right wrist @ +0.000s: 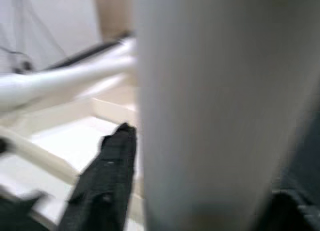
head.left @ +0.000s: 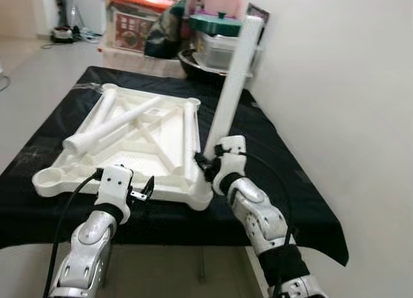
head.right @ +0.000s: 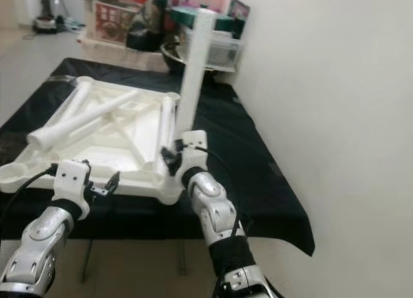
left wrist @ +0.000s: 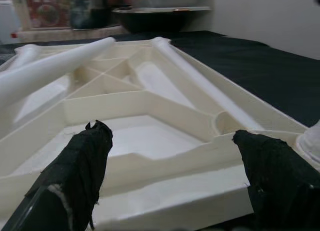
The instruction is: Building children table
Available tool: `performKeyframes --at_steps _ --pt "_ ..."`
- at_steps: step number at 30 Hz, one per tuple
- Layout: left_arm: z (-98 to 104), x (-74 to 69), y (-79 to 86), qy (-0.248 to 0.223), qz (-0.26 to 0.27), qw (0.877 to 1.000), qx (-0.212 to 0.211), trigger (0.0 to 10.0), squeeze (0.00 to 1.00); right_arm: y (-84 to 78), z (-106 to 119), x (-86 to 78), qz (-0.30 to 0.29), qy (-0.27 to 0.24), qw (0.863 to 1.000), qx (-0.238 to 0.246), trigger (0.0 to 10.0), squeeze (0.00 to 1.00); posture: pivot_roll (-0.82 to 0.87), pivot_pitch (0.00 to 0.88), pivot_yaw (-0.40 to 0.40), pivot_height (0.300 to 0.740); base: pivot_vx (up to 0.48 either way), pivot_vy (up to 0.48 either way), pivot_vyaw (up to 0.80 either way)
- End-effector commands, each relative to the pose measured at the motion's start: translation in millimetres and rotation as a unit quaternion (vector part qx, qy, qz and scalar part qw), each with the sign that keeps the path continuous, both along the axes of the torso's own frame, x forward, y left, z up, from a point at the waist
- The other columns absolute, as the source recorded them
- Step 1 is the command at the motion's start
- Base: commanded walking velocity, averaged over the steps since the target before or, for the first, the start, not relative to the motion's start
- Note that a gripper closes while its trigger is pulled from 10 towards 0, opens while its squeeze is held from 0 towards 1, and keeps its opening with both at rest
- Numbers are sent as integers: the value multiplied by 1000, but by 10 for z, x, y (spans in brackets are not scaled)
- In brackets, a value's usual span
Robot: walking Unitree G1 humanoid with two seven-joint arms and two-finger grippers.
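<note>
In the left eye view, the white plastic children's tabletop (head.left: pixel 139 140) lay upside down on the black-clothed table (head.left: pixel 284 175), its ribbed underside up, presumably so that the corner sockets could take legs. The right gripper (head.left: pixel 210 161) pinched the long white tubular plastic leg (head.left: pixel 233 79) near its lower end, just above the tabletop's near right corner. The leg's long axis ran almost upright, leaning slightly away from the robot and to its right, top end pointing at the cluttered plastic storage boxes (head.left: pixel 216 37) far beyond the gripper. It looked held this way so the foot could be seated in the corner socket below the fingers. The left gripper (head.left: pixel 143 189) sat at the tabletop's near edge, probably to steady it. A second white plastic leg (head.left: pixel 113 125) lay loose across the ribs beyond this gripper, its long axis running diagonally.

The right eye view showed the same layout, with the right gripper's wrist against the tabletop's near right corner.

In the left wrist view, the black fingers (left wrist: pixel 82 166) were spread wide, the tabletop's near rim lying between them without either clearly touching it.

In the right wrist view, the blurred upright leg stood directly against one black finger (right wrist: pixel 107 176), confirming the grip.
</note>
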State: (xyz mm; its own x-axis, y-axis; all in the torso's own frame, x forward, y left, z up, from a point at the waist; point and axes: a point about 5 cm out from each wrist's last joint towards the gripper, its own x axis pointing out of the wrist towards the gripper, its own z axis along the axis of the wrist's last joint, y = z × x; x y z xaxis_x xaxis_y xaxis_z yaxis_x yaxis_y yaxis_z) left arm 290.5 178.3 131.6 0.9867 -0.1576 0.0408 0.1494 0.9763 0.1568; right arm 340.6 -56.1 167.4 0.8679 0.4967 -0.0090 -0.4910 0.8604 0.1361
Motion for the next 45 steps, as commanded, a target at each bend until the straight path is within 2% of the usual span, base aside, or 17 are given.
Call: performKeyframes --at_steps 1,2,8,10,11,13,15,17,19,24,25,29,30,38,39,40,45 --pt "5 7 -33 -3 -7 1000 -4 10000 0 25 99 2 19 -23 1000 8 10000 1000 181 0 -233 740 0 0 0" --pt "5 9 -31 -3 -7 1000 -4 10000 0 49 161 -28 77 -28 996 24 10000 0 179 0 -234 740 0 0 0" --pt "6 17 -34 -4 -6 1000 -6 10000 0 58 295 -261 282 -67 957 17 10000 0 175 0 -234 740 0 0 0" --pt "7 20 -37 -4 -6 1000 -6 10000 0 53 267 -279 302 -68 951 3 8706 0 177 0 -239 740 0 0 0" --pt "7 21 -41 -4 -6 1000 -6 10000 0 48 237 -269 308 -66 949 -3 1725 0 179 0 -242 740 0 0 0" --pt "6 21 -43 -5 -6 1000 -7 10000 0 36 185 -180 274 -59 960 -15 0 0 179 0 -242 740 0 0 0" --pt "6 21 -45 -5 -6 1000 -7 10000 0 17 128 -76 227 -48 972 -29 0 0 186 0 -248 740 0 0 0" --pt "6 15 -42 -5 -4 1000 -7 10000 0 -204 -13 249 2 21 999 -46 0 0 190 0 -249 740 0 0 0" --pt "6 9 -36 -6 -3 1000 -7 10000 0 -457 -125 352 -176 67 980 -67 0 0 188 0 -246 740 0 0 0" --pt "7 7 -32 -6 -4 1000 -7 10000 0 -419 -141 249 -209 70 972 -86 0 0 182 0 -238 740 0 0 0" --pt "8 8 -31 -6 -5 1000 -7 10000 0 -317 -132 207 -182 74 977 -80 10000 0 176 0 -230 740 0 0 0" --pt "9 9 -32 -6 -6 1000 -6 10000 0 -158 -101 151 -136 63 986 -68 10000 0 174 0 -228 740 0 0 0" --pt "9 13 -34 -5 -6 1000 -6 10000 0 -21 -38 114 -99 38 994 -41 10000 1000 177 0 -229 740 0 0 0" --pt "11 20 -34 -6 -5 1000 -6 10000 0 188 134 52 14 -3 1000 4 10000 918 175 0 -231 740 0 0 0" --pt "11 21 -33 -6 -5 1000 -7 10000 0 209 211 -17 76 -14 997 25 10000 0 171 0 -231 740 0 0 0" --pt "11 22 -31 -6 -5 1000 -7 10000 0 214 296 -171 177 -40 983 34 10000 0 168 0 -231 740 0 0 0" --pt "11 28 -31 -7 -5 1000 -8 10000 0 182 227 -469 352 -53 934 6 9804 0 176 0 -237 740 0 0 0"
